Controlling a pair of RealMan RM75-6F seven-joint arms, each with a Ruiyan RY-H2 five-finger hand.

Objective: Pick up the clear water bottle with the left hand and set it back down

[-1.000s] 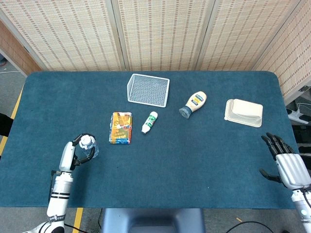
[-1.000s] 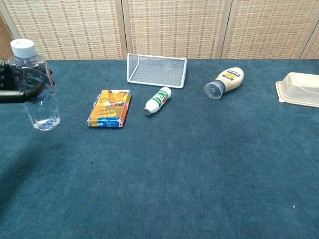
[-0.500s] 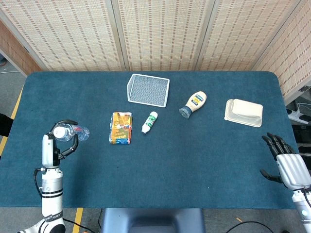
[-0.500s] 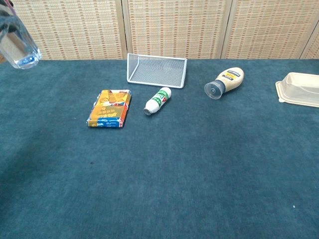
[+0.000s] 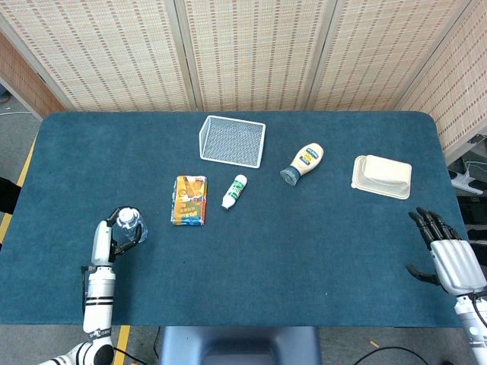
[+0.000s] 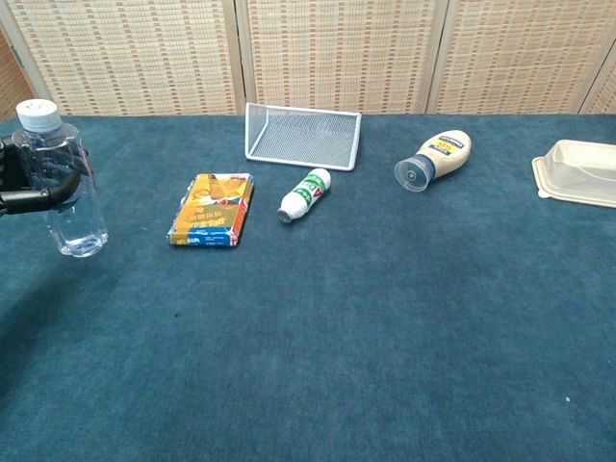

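The left robot hand (image 5: 114, 236) is wrapped around the clear water bottle (image 6: 63, 183), dark fingers (image 6: 34, 197) curled across its upper body. The bottle stands upright at the counter's (image 5: 304, 243) left side, about midway between front and back; whether its base touches the blue surface cannot be told. The right robot hand (image 5: 449, 255) rests at the front right corner, fingers spread, holding nothing. Toward the middle lie a snack packet (image 5: 189, 201) and a small white tube (image 5: 234, 191). Nearer the back edge sit a wire basket (image 5: 232, 140), a mayonnaise bottle (image 5: 303, 163) on its side, and a lidded container (image 5: 382, 176) toward the right edge.
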